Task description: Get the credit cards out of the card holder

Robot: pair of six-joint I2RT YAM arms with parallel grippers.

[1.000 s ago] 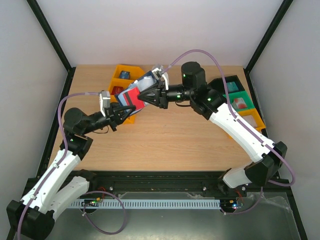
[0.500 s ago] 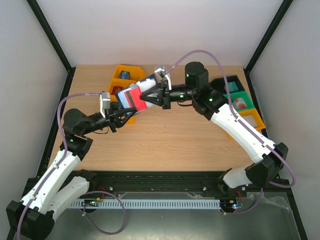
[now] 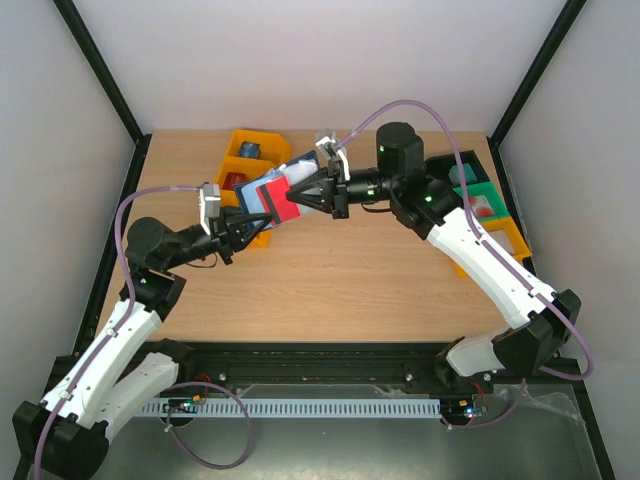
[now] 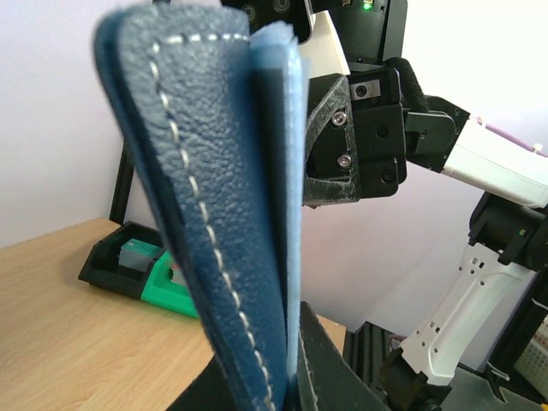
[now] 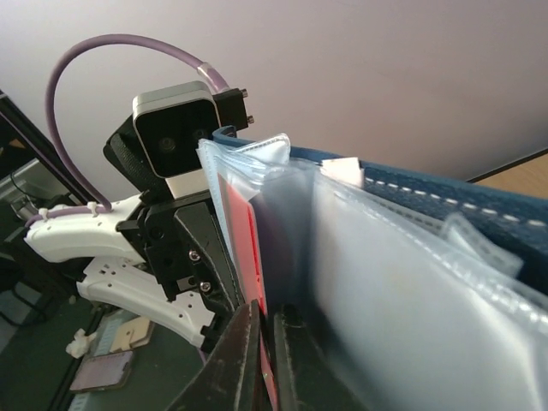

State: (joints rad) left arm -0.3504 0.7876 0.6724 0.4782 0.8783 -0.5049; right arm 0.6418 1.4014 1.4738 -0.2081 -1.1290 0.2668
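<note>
Starting on the left: my left gripper (image 3: pixel 236 222) sits at the near end of the yellow plastic three-compartment bin (image 3: pixel 243 139). Its jaws are pressed together on the lower edge of the small navy stitched fold-over card holder (image 4: pixel 195 214). The card holder stands on edge in the air, just off the yellow bin's near right corner.

I judge it light and floppy, so it will bend and swing toward any pull. The firm place to clamp is low down by the fold, where I have it.

Next along, the thin red plastic card (image 3: pixel 284 204) pokes out of the card holder on the side away from the yellow bin. It looks stiff, flat and slick. It wants a pinch on its two faces at the bare edge, then a straight draw along the pocket.

Further right of the yellow bin, my right gripper (image 3: pixel 312 196) has its fingers (image 5: pixel 241 370) nipped onto that red card's edge.

What I can't see:
- The clear plastic sleeves (image 5: pixel 390 308) crowd the right wrist view, and I can't tell whether film is caught in the pinch.
- How much of the red card sits inside is hidden.
- I can't make out any other cards.
- In the left wrist view my own fingertips are cut off at the bottom.
</note>
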